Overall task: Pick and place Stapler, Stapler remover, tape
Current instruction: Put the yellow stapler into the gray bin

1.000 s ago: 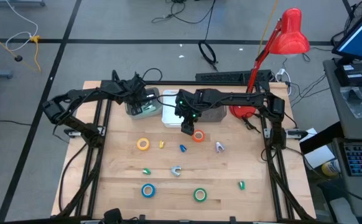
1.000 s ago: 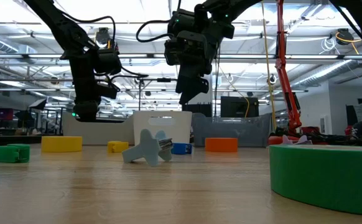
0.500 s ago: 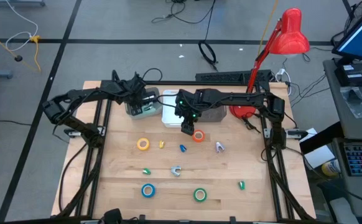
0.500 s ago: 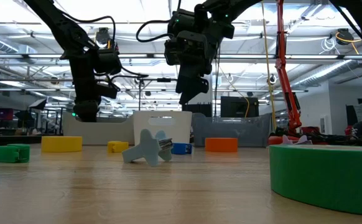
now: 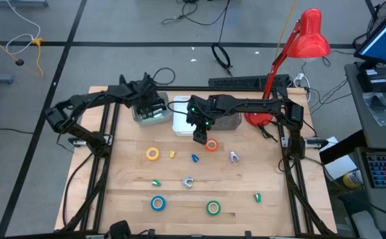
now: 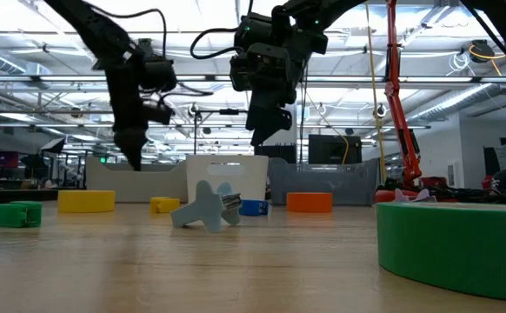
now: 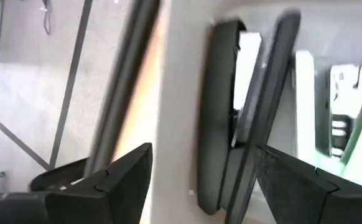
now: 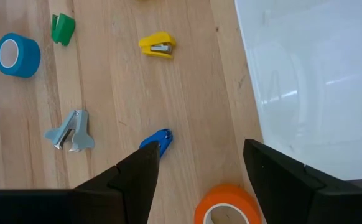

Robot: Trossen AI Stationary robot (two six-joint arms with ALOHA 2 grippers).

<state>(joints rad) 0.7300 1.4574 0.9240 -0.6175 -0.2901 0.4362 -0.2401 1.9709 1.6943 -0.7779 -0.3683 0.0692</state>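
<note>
Black fingers of the left gripper (image 7: 193, 180) are standing spread and released above the clear bin (image 5: 150, 109) at the table's far left, with the stapler (image 7: 243, 118) lying inside it, loose between them. That piece is looking placed. The right gripper (image 5: 200, 137), likewise parted and grasping nothing, is hanging just beside the orange tape (image 5: 211, 145) in front of the white bin (image 5: 182, 116).

Most of the work is remaining: the yellow tape (image 5: 152, 154), blue tape (image 5: 158, 203) and green tape (image 5: 213, 208) are lying well apart on the wooden table (image 5: 127, 179), along with a grey staple remover (image 5: 188, 182) and several small coloured ones.

The left wrist view is showing the stapler in its bin. The right wrist view is picking out a yellow staple remover (image 8: 157, 45) and a blue one (image 8: 158, 141) near its fingers; the low view is showing both grippers raised off the table.
</note>
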